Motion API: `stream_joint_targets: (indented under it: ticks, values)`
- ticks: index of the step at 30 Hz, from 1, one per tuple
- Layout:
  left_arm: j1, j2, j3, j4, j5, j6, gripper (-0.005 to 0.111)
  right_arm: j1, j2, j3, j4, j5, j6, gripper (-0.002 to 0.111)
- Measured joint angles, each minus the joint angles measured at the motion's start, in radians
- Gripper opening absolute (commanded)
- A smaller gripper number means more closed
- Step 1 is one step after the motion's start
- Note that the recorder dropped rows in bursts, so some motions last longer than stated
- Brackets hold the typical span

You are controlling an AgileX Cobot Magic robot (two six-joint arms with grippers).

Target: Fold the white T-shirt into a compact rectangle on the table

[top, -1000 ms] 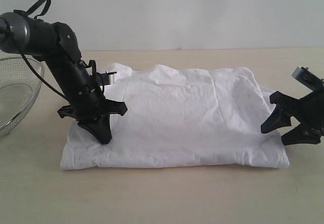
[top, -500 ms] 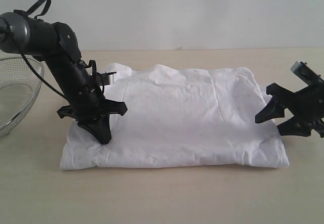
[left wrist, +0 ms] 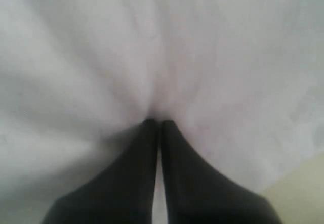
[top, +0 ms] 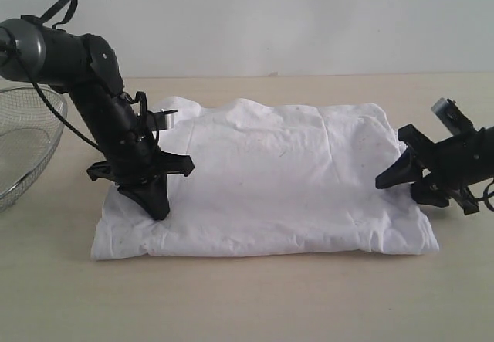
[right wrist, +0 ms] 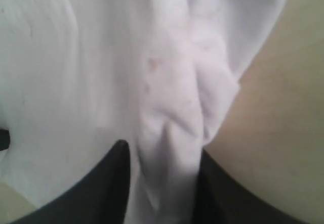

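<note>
Pale counter [top: 247, 303] carries the white T-shirt [top: 270, 180] lying lengthwise between the arms: left jaws closed, pressing its left end, right jaws apart astride the bunched fold at its right edge.

Matt cloth T-shirt [top: 270, 174] w/ creases, smooth wood-grain table [top: 247, 299]

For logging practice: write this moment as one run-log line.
left gripper: shut, tips on shirt | right gripper: jaws astride shirt edge, grip unclear | shirt: part-folded on table
</note>
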Motion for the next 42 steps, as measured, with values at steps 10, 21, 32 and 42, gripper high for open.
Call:
stream_joint_targets:
  ticks: [10,21,32,42]
  values:
    - [0.0,0.0,0.0,-0.002,0.0,0.0,0.004,0.0,0.016,0.004,0.079,0.024,-0.12,0.0]
    - [0.0,0.0,0.0,-0.004,0.004,0.0,0.004,0.0,-0.065,0.012,0.175,0.121,-0.162,0.0]
    - [0.0,0.0,0.0,-0.023,0.004,0.015,0.004,0.047,-0.086,0.012,0.339,0.2,-0.201,0.0]
    - [0.004,-0.021,0.013,-0.038,-0.01,0.03,0.004,0.213,-0.086,0.012,0.519,0.192,-0.262,0.0]
